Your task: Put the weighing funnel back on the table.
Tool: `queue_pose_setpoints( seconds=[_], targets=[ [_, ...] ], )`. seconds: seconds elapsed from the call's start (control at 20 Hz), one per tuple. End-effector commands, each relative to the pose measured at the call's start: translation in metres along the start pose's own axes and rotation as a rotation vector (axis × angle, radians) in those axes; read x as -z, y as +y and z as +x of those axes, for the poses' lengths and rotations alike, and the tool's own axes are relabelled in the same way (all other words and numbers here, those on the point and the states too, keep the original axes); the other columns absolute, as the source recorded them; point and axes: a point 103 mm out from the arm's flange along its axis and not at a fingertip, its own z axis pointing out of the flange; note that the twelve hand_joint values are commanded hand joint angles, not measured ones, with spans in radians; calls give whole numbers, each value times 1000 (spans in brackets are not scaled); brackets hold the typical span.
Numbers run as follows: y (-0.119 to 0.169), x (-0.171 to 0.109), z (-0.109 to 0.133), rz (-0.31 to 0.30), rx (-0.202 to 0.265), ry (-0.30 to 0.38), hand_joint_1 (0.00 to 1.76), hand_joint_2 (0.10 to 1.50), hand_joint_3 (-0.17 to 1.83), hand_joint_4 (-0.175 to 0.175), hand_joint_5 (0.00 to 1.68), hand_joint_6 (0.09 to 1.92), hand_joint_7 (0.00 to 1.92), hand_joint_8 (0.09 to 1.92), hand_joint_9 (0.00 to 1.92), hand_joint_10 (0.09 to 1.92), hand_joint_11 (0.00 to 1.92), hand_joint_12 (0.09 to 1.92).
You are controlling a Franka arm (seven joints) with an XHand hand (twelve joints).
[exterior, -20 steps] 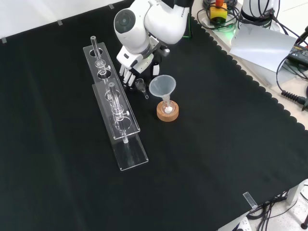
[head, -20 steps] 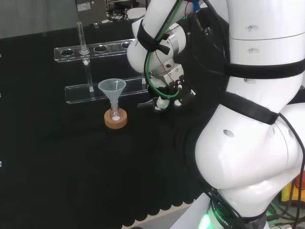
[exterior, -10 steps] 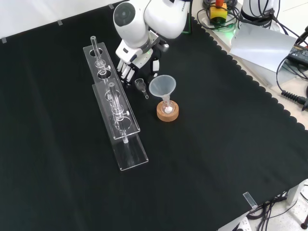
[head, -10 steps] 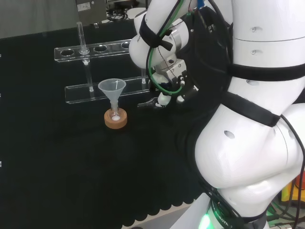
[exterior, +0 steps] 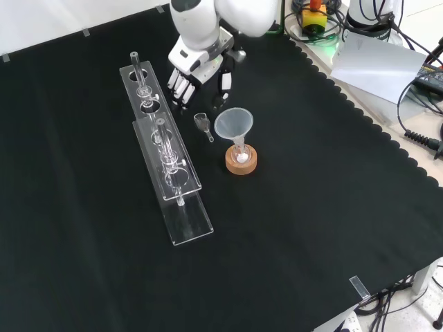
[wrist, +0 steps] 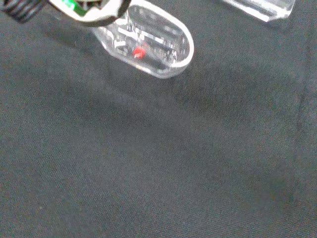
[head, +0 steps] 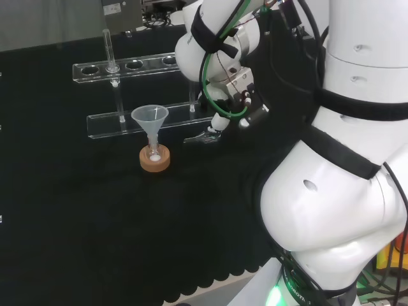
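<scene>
Robot hand (exterior: 196, 66) hangs open over the counter (exterior: 311, 207), fingers (exterior: 181, 83) straight, holding nothing. Just below it in the front view, and apart from it, the weighing funnel (exterior: 203, 123) lies on the counter, stem pointing away toward the funnel (exterior: 234, 124) on its cork ring (exterior: 241, 164). Placement looks done; the robot hand need only retreat without brushing it.

Black cloth (exterior: 311, 207): weighing funnel (exterior: 203, 124), rack (exterior: 185, 223), cork ring (exterior: 241, 167)
</scene>
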Motion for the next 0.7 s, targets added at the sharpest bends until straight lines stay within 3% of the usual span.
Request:
queue_pose_setpoints(
  seconds=[0.05,0.7],
  targets=[
    [-20,23,2,-26,-12,-2,811,674,564,-73,394,331,329,751,660,625,516,1236],
    [-44,66,15,-65,-9,-29,797,680,563,-68,412,309,364,747,679,623,507,1243]
  ],
)
